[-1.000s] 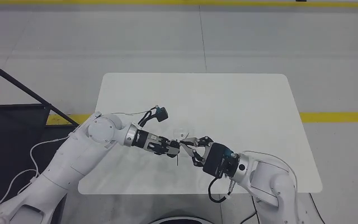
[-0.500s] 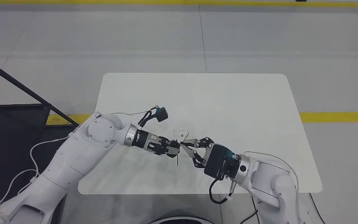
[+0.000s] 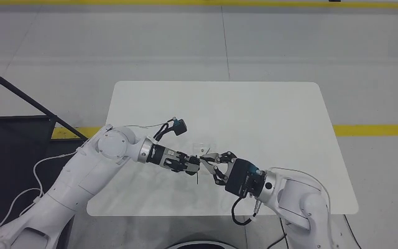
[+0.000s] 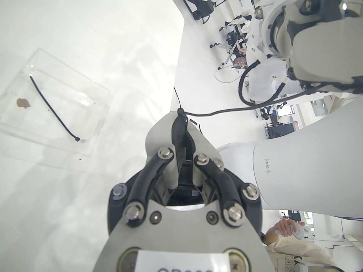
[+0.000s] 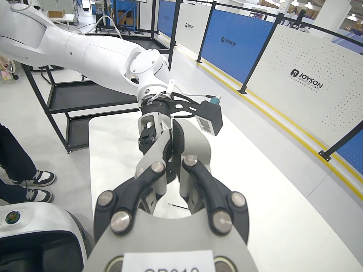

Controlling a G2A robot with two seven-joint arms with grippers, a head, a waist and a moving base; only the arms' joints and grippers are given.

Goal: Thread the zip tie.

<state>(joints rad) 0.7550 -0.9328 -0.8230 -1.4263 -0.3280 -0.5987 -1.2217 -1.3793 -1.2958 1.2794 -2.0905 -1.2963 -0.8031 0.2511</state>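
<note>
Black zip tie (image 4: 198, 113) between closed fingers of left gripper (image 4: 180, 121)

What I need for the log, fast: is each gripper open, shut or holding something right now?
Left gripper: shut on the zip tie, pinched at its fingertips.
Right gripper: shut; what it pinches, if anything, cannot be told.

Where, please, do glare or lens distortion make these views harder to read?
Left wrist view: the bright table nearly swallows the clear tray; right wrist view: wide lens bends the yellow floor line; top view: even light, no glare.
</note>
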